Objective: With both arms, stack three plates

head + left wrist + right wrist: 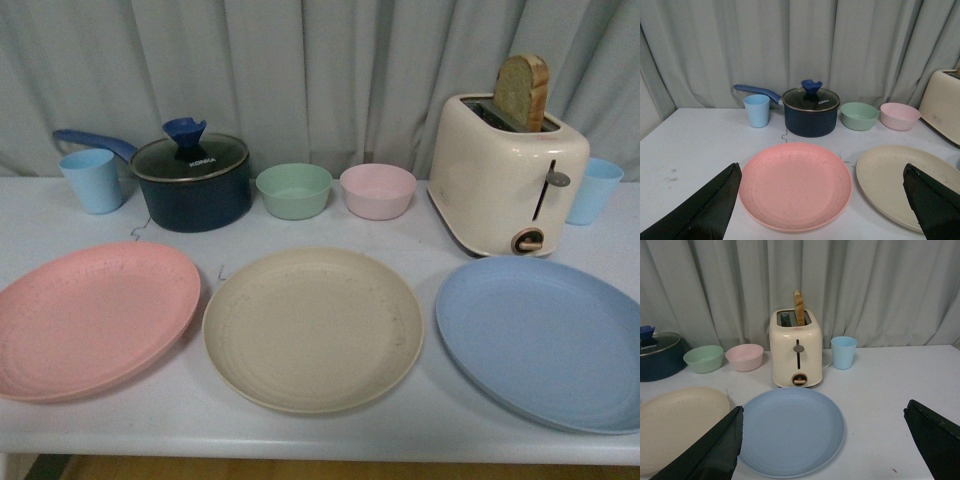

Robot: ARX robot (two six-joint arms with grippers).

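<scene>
Grey curtain behind, white table below. Lying flat and face up in a row along the near edge, round with no long axis: pink plate left, cream plate middle, blue plate right, none touching. Further back, toaster, pot. Left gripper and right gripper spread wide, holding nothing.

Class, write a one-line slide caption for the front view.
Pink plate, cream plate and blue plate lie unstacked in a row before pot and toaster.
</scene>
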